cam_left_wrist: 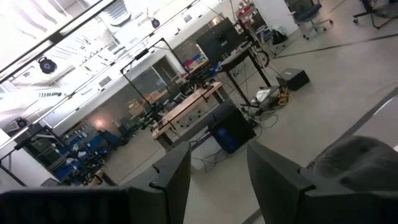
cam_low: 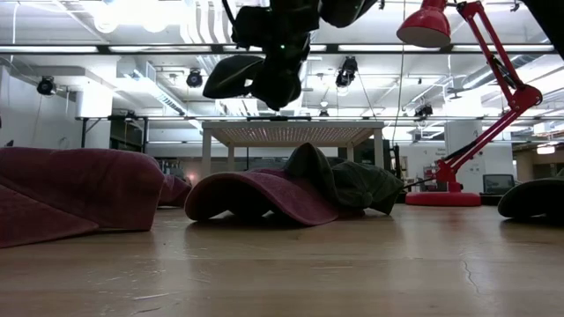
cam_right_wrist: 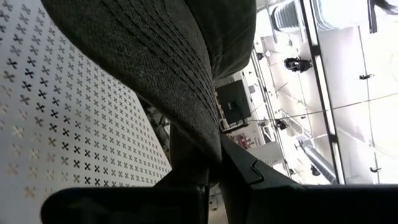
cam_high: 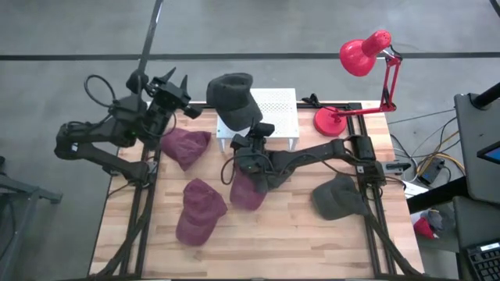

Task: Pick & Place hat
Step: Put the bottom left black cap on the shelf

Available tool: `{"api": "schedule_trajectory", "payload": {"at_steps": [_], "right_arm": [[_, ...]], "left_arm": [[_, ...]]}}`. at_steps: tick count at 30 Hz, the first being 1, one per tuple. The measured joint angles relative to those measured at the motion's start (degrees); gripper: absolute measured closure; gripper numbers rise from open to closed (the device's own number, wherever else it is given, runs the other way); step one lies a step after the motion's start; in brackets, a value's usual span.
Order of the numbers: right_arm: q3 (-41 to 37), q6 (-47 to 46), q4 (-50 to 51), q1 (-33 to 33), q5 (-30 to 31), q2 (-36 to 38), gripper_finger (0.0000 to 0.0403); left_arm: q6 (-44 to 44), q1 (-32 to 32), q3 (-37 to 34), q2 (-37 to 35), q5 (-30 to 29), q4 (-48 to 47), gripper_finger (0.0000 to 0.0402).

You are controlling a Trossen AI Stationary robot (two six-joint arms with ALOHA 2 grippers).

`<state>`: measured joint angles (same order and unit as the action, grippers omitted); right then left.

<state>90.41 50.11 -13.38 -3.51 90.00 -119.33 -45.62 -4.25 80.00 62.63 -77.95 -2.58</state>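
The right gripper (cam_right_wrist: 214, 168) is pinched tight on the edge of a dark hat (cam_high: 234, 97). It holds the hat up over the white rack (cam_high: 277, 105) at the far side of the table (cam_high: 297, 234). The right arm reaches in long and low from the right. The left gripper (cam_high: 183, 97) is up in the air at the far left, fingers (cam_left_wrist: 177, 174) apart and holding nothing. From above I see three red hats (cam_high: 186, 146) and two gray hats (cam_high: 340, 197) on the table. The low view shows the dark hat hanging above the rack.
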Motion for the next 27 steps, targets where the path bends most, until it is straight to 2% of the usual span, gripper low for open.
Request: {"api": "schedule_trajectory", "payload": {"at_steps": [11,20,27], "right_arm": [[-0.17,-3.87,4.65,0.16,-1.06,0.02,0.0387],[-0.22,-2.61,4.75,1.33,-0.26,0.02,0.0336],[-0.22,-3.25,5.48,2.23,0.13,0.09,0.0319]], "left_arm": [[-0.42,0.00,-0.49,-0.13,0.04,-0.03,0.0239],[-0.95,0.00,-0.49,-0.22,1.14,-0.01,0.0238],[-1.78,0.00,-0.52,-0.22,1.22,-0.03,0.0239]]}}
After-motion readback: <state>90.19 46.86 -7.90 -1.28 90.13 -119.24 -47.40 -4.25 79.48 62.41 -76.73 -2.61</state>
